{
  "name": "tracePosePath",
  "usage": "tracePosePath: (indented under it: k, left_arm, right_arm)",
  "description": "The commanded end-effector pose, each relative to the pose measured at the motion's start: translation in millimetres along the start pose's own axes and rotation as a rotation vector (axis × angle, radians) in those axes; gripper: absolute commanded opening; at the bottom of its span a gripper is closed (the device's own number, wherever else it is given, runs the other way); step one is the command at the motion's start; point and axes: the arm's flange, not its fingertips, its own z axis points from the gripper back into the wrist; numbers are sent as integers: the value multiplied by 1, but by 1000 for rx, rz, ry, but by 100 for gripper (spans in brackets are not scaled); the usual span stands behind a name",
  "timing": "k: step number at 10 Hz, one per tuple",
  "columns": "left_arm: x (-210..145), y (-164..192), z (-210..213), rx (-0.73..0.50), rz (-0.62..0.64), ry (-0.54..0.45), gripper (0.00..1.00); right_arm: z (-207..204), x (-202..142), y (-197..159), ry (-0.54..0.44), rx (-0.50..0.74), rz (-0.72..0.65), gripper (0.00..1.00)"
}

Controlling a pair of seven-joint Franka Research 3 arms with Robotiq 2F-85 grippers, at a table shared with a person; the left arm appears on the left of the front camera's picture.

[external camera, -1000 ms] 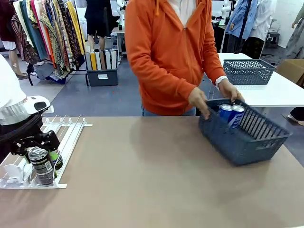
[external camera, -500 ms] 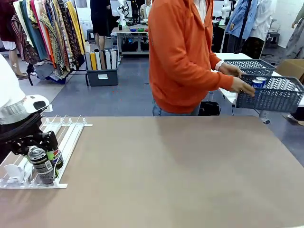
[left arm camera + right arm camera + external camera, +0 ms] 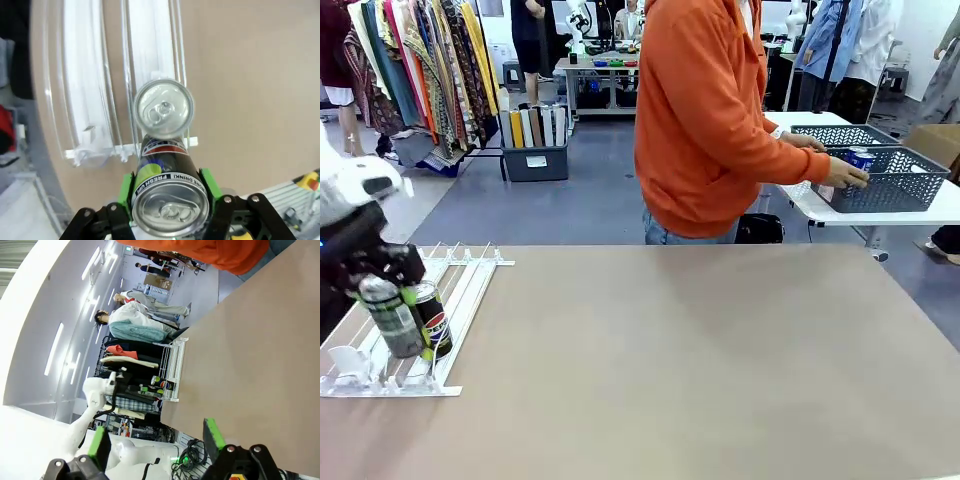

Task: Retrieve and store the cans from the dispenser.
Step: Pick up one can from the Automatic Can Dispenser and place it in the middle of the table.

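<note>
**Left jaws grip a can at the dispenser**

Left jaws, green pads [image 3: 209, 181] on either side, clamp a dark can [image 3: 170, 197] from above. Its yellow-green band reads "FRESH UP" and "DRINK", beside a red-white-blue round logo. A second can [image 3: 163, 107] sits just beyond it, at the stop end of the white dispenser [image 3: 465, 275] on the desk [image 3: 680, 360]. Right jaws stand open, gripping nothing. Beyond the desk a person [image 3: 720, 110] holds a basket [image 3: 885, 185] with a blue can [image 3: 861, 158] inside.

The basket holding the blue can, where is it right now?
In the front view, the basket sits far right on the white table behind the person, with the person's hand gripping its left rim.
</note>
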Motion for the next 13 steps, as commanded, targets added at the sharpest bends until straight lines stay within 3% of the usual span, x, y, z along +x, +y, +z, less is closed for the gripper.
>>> tracePosePath:
  k: [1,3,6,7,12,13]
  left_arm:
    - [-12,-8,61,23,-59,-59,0]
    - [-29,-13,106,-43,-142,-149,0]
    - [-43,6,140,-353,-57,-393,0]
    - [-39,-14,136,-104,-99,-234,0]
    - [-40,-16,127,-124,-97,-223,0]
    - [-21,-39,123,-179,-176,-252,0]
  right_arm:
    - [-1,4,3,-16,21,26,100]
    - [-1,4,3,-16,21,26,100]
    - [-1,4,3,-16,21,26,100]
    - [-1,4,3,-16,21,26,100]
    - [-1,4,3,-16,21,26,100]
    - [-1,4,3,-16,21,26,100]
